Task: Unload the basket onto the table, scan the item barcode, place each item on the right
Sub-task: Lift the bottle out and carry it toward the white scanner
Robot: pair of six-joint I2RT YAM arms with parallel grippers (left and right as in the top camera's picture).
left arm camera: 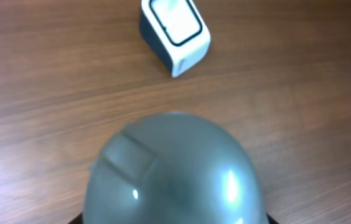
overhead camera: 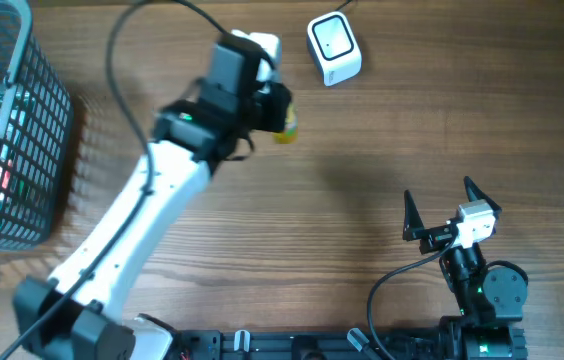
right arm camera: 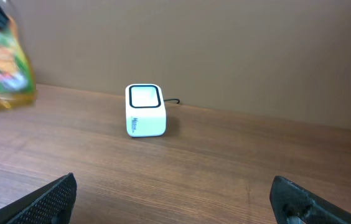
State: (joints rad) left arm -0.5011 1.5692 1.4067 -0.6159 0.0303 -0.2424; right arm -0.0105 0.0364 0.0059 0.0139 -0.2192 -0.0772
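Left pincer [overhead camera: 274, 108] pinching the packet [overhead camera: 286, 129] aloft just short of the scanner [overhead camera: 334, 47].
Its jaws are hidden under the wrist from above, but the yellow-and-green packet seems clamped between them, off the desk [overhead camera: 362, 150] and beside the white scanner, not over it. To scan well, I judge the barcode face should be turned square to the scanner's dark-rimmed window and held steady close before it. Which face bears the code I cannot tell, the packet being blurred. Nothing lies between packet and scanner. A wire basket [overhead camera: 47, 110] of goods sits well apart at the desk's left edge. The right pincer [overhead camera: 450, 208], spread wide, rests near the front edge, out of the path.
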